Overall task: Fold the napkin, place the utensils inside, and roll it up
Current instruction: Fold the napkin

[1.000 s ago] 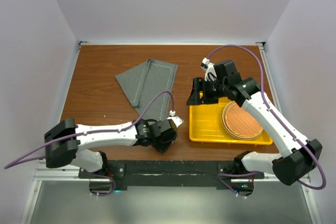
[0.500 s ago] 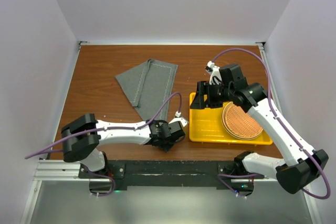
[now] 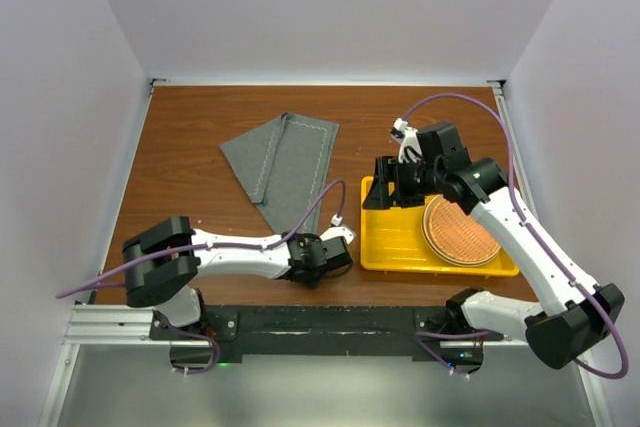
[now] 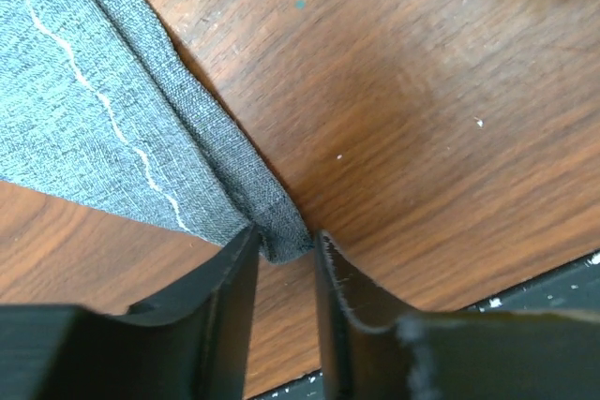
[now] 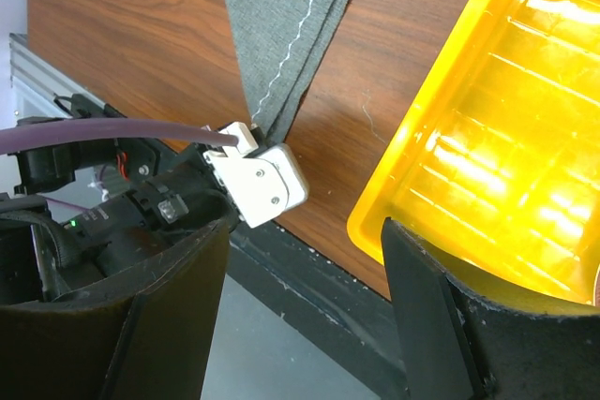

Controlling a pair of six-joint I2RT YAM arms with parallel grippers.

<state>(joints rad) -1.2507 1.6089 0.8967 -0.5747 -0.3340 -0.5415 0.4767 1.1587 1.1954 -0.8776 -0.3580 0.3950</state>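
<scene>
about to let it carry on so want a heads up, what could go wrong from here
The left claw straddles only the very tip of the near corner of the napkin, so a lift could slip off. No utensils show in any view. The yellow tray visibly holds only a woven mat, so the open right claw at its edge may find nothing to pick.
</scene>
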